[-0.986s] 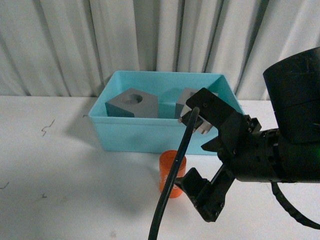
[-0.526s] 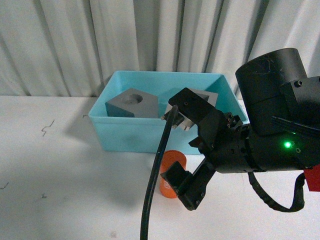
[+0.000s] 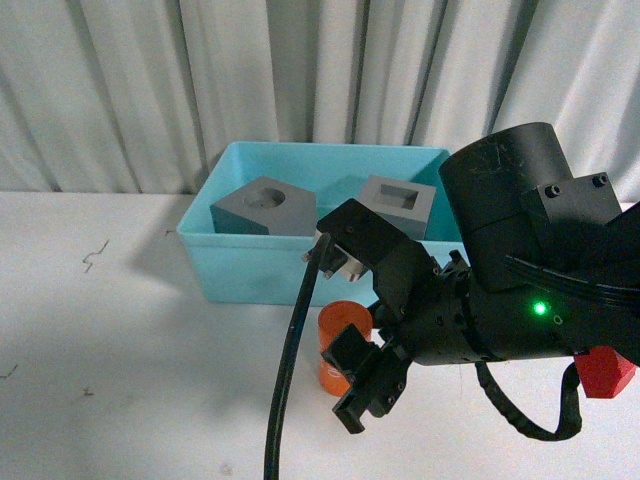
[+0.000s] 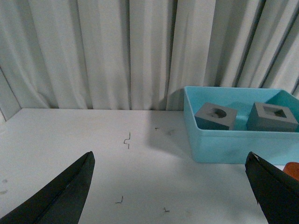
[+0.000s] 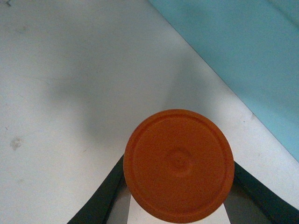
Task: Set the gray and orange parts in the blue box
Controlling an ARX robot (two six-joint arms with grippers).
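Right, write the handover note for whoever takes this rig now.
Left tool: open, empty.
Right tool: closing, straddling the small orange cylinder, not closed on it.
The cylinder stands upright on the white table, in front of the light blue plastic box.
Done: the matte gray cube with round recess and the matte gray cube with square recess sit in the box.
Left: grip the cylinder and place it in the box.

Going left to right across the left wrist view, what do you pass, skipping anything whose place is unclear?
Dark gripper finger → squiggly mark on the table → gray cube with round hole → gray cube with square hole.
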